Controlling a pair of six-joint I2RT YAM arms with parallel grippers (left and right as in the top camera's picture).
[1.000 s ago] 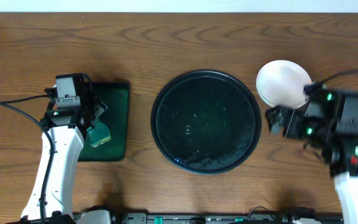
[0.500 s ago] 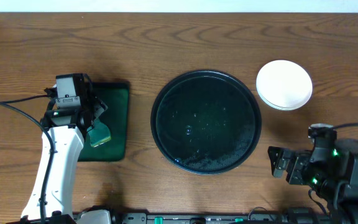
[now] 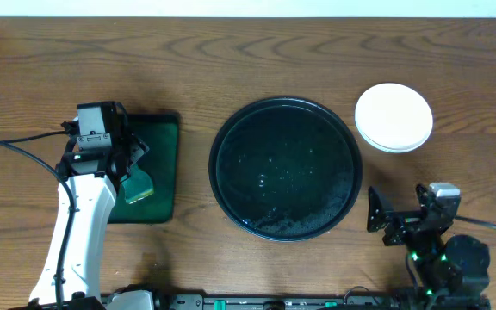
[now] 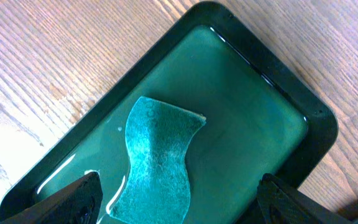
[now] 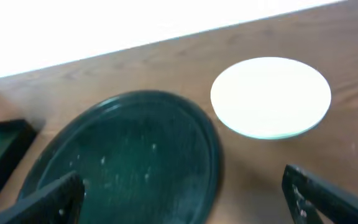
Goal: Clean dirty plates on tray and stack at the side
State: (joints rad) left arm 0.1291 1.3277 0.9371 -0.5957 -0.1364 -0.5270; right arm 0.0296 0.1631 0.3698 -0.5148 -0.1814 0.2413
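Observation:
The plates (image 3: pixel 393 116) sit stacked on the table to the right of the tray, a white one on top and a pale rim showing beneath it; the stack also shows in the right wrist view (image 5: pixel 270 95). The round black tray (image 3: pixel 231 129) holds no plates, only water droplets; it also shows in the right wrist view (image 5: pixel 126 155). My right gripper (image 3: pixel 384 220) is open and empty near the front edge, below the stack and apart from it. My left gripper (image 3: pixel 134 162) is open and empty above a teal sponge (image 4: pixel 160 158).
The sponge (image 3: pixel 139 186) lies in a dark green rectangular tray (image 3: pixel 164 138) at the left, which also shows in the left wrist view (image 4: pixel 260 112). Bare wooden table surrounds both trays. A black cable (image 3: pixel 11 148) runs in from the left edge.
My right arm has drawn back from the plate stack toward the table's front edge, leaving the stack fully uncovered. The left arm has not moved.

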